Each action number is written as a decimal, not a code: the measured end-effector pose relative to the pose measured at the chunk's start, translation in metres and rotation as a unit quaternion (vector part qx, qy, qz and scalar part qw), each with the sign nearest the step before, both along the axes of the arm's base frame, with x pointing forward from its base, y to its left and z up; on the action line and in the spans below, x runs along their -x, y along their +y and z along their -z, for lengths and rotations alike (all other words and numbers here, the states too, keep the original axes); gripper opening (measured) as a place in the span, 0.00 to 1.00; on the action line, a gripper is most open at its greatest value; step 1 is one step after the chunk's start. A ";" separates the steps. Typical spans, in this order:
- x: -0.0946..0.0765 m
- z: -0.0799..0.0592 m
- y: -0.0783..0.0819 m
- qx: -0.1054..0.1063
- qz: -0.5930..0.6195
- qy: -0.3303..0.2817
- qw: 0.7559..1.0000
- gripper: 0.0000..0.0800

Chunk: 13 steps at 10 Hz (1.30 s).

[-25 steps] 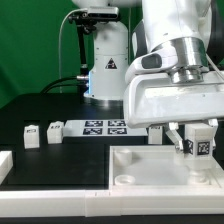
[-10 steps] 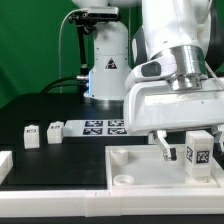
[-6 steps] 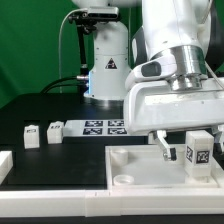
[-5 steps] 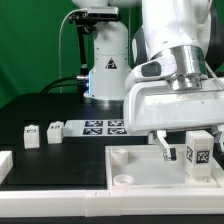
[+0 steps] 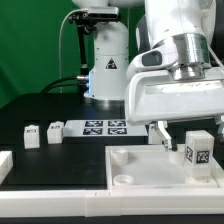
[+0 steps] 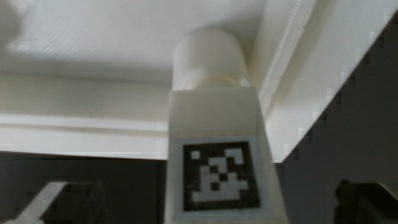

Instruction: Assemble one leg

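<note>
Standing upright at the exterior view's lower right, the leg is on the white panel, tag facing out. The wrist view is blurred where its far end meets the panel. The gripper has its jaws apart, flanking the leg without touching. Only one finger shows in the exterior view; the other is cut off. Another leg stands just beside the marker board.

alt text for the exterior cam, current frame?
The robot's open gripper hangs around the top of a small tagged white leg, which stands upright on the white panel at the exterior view's right. Further toward that view's left, the marker board and two small white blocks lie on the black table.
</note>
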<state>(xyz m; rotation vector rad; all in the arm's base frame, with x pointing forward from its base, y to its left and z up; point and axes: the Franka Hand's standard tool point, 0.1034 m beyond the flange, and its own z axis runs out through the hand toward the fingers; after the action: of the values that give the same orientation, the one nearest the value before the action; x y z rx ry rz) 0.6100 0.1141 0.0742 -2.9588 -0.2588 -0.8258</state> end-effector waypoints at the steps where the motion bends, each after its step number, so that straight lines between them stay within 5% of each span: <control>1: 0.001 0.002 0.001 0.000 -0.001 0.010 1.000 0.81; 7: 0.001 0.004 0.011 -0.005 -0.006 0.294 0.956 0.81; 11: -0.011 0.002 0.007 -0.007 -0.002 0.287 0.958 0.81; 12: -0.012 0.002 0.007 -0.007 -0.002 0.281 0.960 0.66; 13: -0.012 0.003 0.006 -0.007 -0.002 0.281 0.960 0.66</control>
<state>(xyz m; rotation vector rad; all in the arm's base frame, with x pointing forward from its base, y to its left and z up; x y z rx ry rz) 0.6216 0.1205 0.0717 -3.0154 -0.2179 0.0366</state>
